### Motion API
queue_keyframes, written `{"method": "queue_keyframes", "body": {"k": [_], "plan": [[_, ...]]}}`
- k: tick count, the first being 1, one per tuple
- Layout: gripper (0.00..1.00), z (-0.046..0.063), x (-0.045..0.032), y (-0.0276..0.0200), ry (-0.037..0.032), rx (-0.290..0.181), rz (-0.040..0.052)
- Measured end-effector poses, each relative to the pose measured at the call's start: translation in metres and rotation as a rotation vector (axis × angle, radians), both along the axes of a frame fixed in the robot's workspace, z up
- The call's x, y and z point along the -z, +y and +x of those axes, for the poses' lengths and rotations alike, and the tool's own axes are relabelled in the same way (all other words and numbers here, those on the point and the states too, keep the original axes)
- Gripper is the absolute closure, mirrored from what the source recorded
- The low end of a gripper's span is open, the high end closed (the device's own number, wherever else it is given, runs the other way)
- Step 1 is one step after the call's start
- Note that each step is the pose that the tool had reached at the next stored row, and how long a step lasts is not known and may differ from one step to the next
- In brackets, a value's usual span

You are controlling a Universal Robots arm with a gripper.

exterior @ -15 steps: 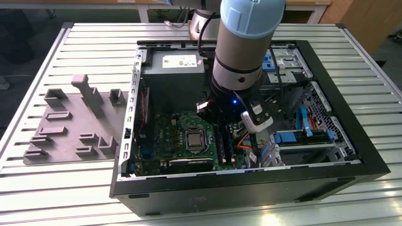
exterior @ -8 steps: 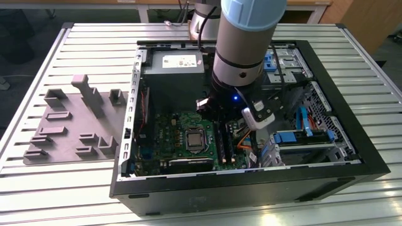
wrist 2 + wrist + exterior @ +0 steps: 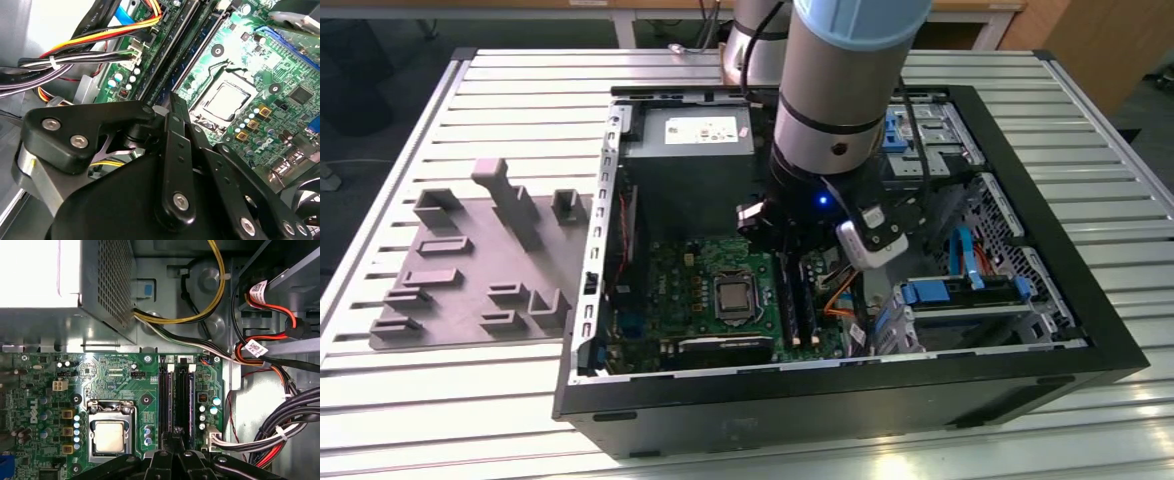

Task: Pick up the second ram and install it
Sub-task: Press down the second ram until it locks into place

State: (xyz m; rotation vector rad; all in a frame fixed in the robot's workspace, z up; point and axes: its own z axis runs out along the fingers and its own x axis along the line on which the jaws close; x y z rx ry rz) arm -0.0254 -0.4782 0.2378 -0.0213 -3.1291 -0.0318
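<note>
Black metal hand (image 3: 172, 107) narrowed above ribbed slot rails (image 3: 177, 395), glossy green motherboard (image 3: 120, 380).

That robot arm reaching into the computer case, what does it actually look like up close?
In the exterior view the arm is a thick silver-grey tube with a pale blue cap and a black band. Its black wrist section shows a small blue light, a white block is mounted beside it, and a black cable runs alongside. In the second wrist view the gripper is matte black, built of flat linked bars pinned with silver screws.
</note>
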Motion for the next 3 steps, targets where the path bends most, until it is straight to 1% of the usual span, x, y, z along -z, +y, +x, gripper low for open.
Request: {"method": "queue_keyframes", "body": {"k": [3], "plan": [[0.89, 0.0, -0.0002, 0.0, 0.0, 0.0, 0.0]]}}
